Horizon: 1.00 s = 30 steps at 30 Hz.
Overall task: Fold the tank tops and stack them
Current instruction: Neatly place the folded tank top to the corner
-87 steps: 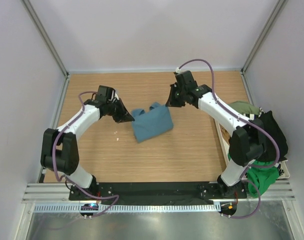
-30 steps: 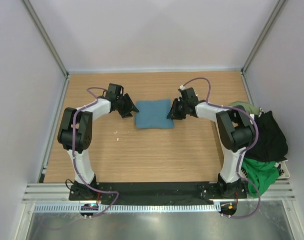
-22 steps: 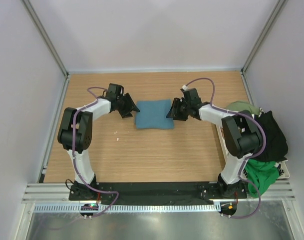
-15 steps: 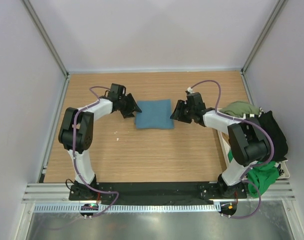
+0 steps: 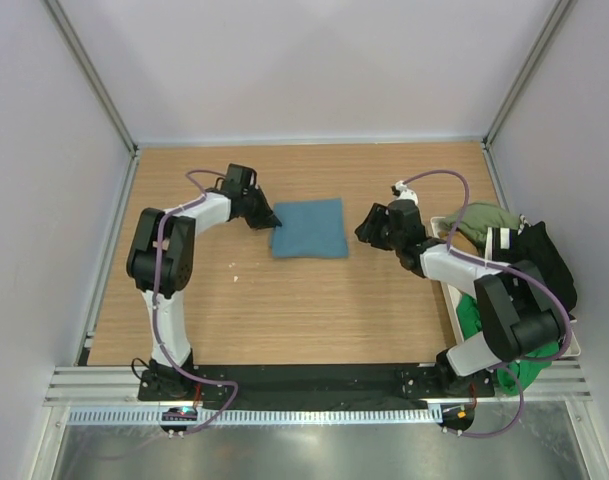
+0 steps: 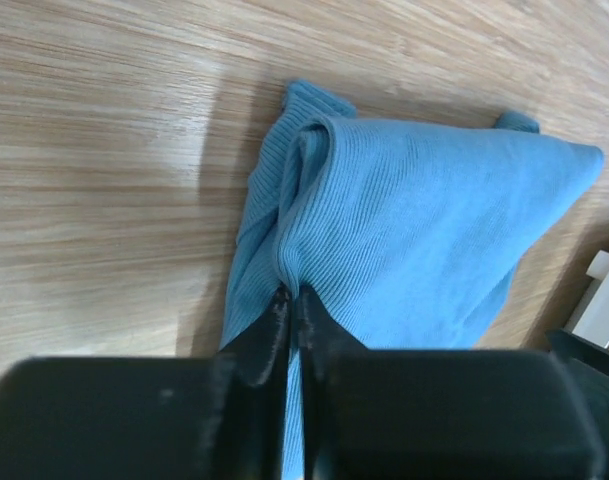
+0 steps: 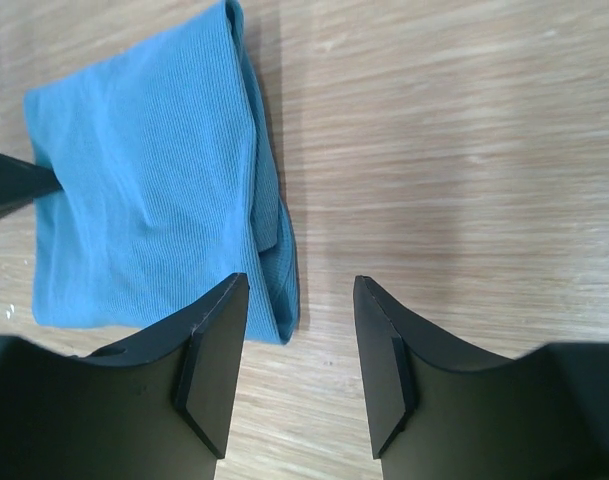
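The teal blue tank top (image 5: 309, 228) lies folded into a flat rectangle on the wooden table (image 5: 314, 310). My left gripper (image 5: 268, 219) is at the cloth's left edge. In the left wrist view, the left gripper (image 6: 292, 292) is shut, pinching a ridge of the ribbed teal cloth (image 6: 424, 220). My right gripper (image 5: 369, 228) hovers just right of the folded top, apart from it. The right wrist view shows the right gripper (image 7: 300, 300) open, with the cloth's (image 7: 144, 200) near corner just ahead of the gap.
A white tray (image 5: 572, 345) at the table's right edge holds a heap of other tank tops: olive (image 5: 484, 215), black (image 5: 540, 265) and green (image 5: 514, 352). Grey walls close in the back and both sides.
The right gripper has opened and drawn back to the right, off the teal top. The left gripper has closed on the cloth's left edge. The folded top has stayed in place.
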Each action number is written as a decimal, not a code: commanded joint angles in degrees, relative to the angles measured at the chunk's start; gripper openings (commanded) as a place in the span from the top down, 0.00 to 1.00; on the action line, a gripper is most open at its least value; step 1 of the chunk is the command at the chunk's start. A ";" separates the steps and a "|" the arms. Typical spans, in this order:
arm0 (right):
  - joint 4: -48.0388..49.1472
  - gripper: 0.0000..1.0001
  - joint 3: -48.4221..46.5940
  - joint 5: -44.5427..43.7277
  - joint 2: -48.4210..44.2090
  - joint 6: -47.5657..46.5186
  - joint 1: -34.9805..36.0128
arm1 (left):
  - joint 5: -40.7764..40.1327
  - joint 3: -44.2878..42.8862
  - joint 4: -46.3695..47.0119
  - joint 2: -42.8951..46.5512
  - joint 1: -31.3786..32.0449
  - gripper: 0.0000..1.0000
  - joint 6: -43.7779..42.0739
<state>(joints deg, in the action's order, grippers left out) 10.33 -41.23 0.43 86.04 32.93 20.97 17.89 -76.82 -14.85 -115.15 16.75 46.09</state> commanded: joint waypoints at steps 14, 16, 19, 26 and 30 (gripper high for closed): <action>5.93 0.48 2.30 -6.93 -4.82 1.35 -0.32 | -1.54 16.06 2.89 13.01 -26.22 0.99 3.38; 6.02 0.49 2.47 -6.84 -5.00 1.44 -0.32 | -1.72 26.42 10.07 19.51 -31.33 0.79 8.92; 6.02 0.48 2.47 -7.19 -5.00 1.53 -0.23 | -7.06 34.69 14.41 28.74 -33.53 0.45 11.48; 5.93 0.48 4.05 -8.86 -7.64 0.83 -0.23 | -22.36 34.63 -1.99 47.20 -34.16 0.02 10.17; 2.25 0.48 3.79 -14.54 -11.75 0.56 -0.23 | -18.96 32.27 -4.22 54.24 -33.98 0.00 5.43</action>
<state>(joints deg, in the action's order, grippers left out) 12.47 -37.28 -7.35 79.46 33.78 20.86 0.23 -41.34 -15.73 -64.34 -17.32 55.27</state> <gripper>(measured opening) 0.518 0.994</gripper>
